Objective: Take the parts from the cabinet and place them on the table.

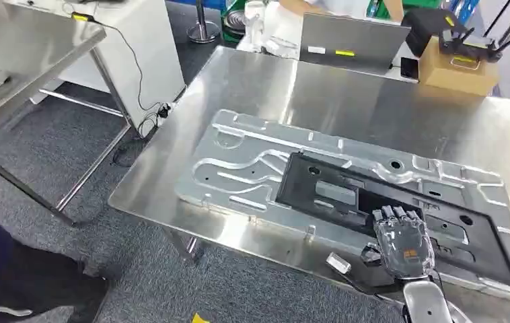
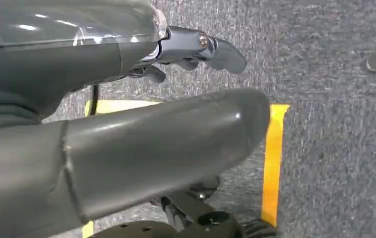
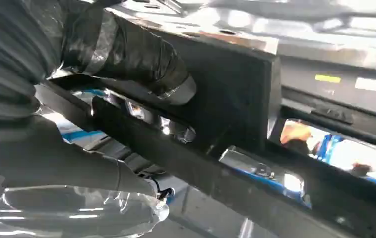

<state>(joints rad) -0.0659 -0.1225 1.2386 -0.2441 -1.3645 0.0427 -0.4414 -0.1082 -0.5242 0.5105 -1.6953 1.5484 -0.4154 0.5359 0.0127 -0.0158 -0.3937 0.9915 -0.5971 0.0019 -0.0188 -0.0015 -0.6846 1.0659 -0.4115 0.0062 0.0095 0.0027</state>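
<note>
A long black frame part (image 1: 333, 192) is held up above a silver grooved plate (image 1: 239, 168) on the steel table (image 1: 272, 87). My right hand (image 1: 404, 242) holds the frame's near edge, close to the table's front. In the right wrist view the thumb (image 3: 126, 54) and the fingers close around a bar of the black frame (image 3: 235, 99), so the hand grips it. My left hand (image 2: 151, 144) hangs over the carpet floor with its fingers (image 2: 211, 49) apart from the thumb and nothing in it.
A cardboard box (image 1: 457, 70) with a black router on it and a grey panel (image 1: 350, 40) stand at the table's far edge. A second steel table (image 1: 30, 40) and a white cabinet (image 1: 138, 47) are at the left. Yellow tape (image 2: 274, 158) marks the floor.
</note>
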